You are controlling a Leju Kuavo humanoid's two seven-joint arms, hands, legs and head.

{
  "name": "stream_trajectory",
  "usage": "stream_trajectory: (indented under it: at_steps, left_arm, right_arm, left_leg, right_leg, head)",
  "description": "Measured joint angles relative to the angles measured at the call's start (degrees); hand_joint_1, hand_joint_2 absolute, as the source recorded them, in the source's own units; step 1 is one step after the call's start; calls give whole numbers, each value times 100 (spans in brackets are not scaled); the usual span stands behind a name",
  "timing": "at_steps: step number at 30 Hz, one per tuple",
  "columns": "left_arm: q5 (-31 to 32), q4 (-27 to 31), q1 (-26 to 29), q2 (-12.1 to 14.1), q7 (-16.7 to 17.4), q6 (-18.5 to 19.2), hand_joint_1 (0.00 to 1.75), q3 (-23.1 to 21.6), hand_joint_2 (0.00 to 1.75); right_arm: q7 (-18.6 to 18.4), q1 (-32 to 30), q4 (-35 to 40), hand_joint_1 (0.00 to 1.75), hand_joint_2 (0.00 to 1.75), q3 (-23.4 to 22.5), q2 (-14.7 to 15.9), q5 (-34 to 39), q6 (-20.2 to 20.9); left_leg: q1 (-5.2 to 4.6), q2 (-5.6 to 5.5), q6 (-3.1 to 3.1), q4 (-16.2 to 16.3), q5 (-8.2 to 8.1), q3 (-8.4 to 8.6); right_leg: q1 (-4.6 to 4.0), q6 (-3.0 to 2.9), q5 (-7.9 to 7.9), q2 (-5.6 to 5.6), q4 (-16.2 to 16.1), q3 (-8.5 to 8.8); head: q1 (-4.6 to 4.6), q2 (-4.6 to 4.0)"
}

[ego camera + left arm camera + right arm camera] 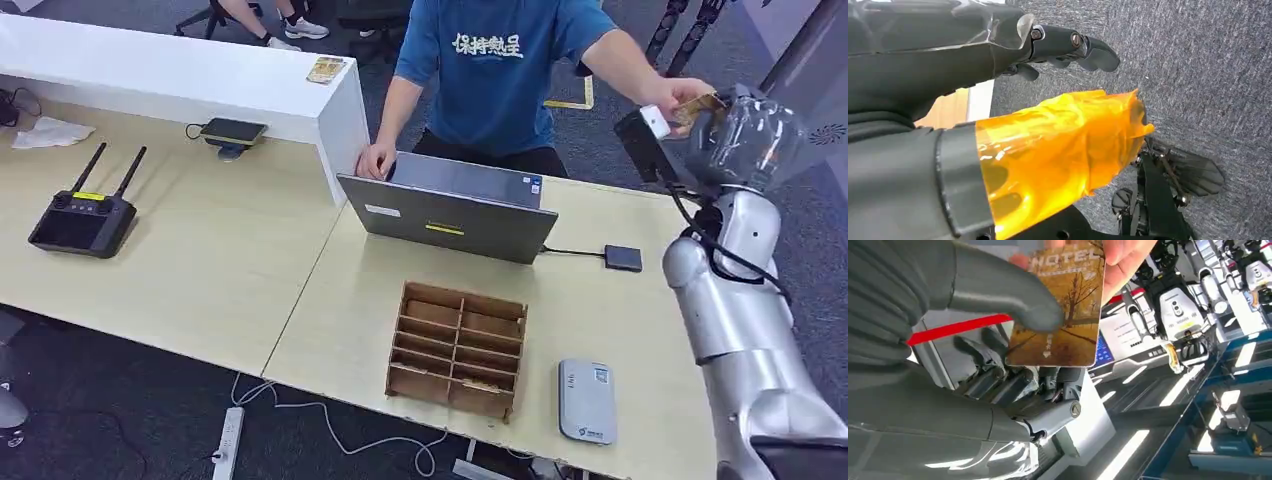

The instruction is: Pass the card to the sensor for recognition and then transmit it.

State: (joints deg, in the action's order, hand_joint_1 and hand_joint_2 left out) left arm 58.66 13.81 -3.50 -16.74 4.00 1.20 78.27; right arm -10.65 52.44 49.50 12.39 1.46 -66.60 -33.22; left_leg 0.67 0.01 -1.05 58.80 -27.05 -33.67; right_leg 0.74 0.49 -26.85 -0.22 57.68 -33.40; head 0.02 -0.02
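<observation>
My right hand [752, 135] is raised at the table's far right corner and is open beside a brown hotel card [697, 108]. In the right wrist view the thumb [998, 295] lies in front of the card [1075, 310]. A person's hand [672, 93] pinches the card's far end, and the person's fingers [1128, 260] overlap its edge. The grey card sensor [587, 401] lies flat near the table's front edge. My left hand [998, 100] hangs over grey carpet with its fingers [1083, 47] stretched out and holds nothing. Orange tape wraps its thumb.
A person in a blue shirt [500, 70] sits behind an open laptop [450, 205]. A wooden slotted organiser [458, 348] sits left of the sensor. A black controller [83, 215] lies far left by a white counter [200, 75]. A small grey hub [623, 258] trails a cable.
</observation>
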Motion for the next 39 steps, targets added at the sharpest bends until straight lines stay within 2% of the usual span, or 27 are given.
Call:
stream_trajectory:
  at_steps: [5, 22, 27, 31, 39]
  left_arm:
    - [-7, 0, 0, -2, 0, -13, 0, 0, 0]
    - [-100, 0, 1, -15, 9, -77, 0, 0, 0]
    - [-251, 0, 6, -54, 9, -111, 0, 0, 0]
    - [-356, 0, 9, -66, 7, -122, 0, 22, 0]
    - [-518, 4, 15, -90, -4, -129, 0, 72, 0]
  right_arm:
    - [140, -155, 231, 0, 175, 0, -17, 2, -253]
    - [252, -651, 890, 0, 175, 0, -20, -109, -380]
    - [374, -1247, 1549, 0, 175, 0, -20, 345, -249]
    - [407, -1872, 2236, 0, 175, -2, -17, 411, -236]
    - [516, -2722, 3174, 0, 175, 0, 13, 411, -192]
  left_leg:
    - [0, 0, 0, 0, 0, 0]
    - [0, 0, 0, 0, 0, 1]
    - [0, -1, 0, 0, -1, 0]
    - [0, 0, 0, 0, -4, -1]
    - [0, -1, 0, 0, -4, 0]
  right_leg:
    - [0, 0, 0, 0, 0, 0]
    - [0, 0, 0, 0, 0, 0]
    - [0, 1, -2, -1, -1, 0]
    - [0, 1, -2, 0, -2, -2]
    - [0, 0, -3, -2, -2, -2]
  head:
    - [-2, 0]
    - [-2, 0]
    - [-4, 0]
    - [-2, 0]
    - [-2, 0]
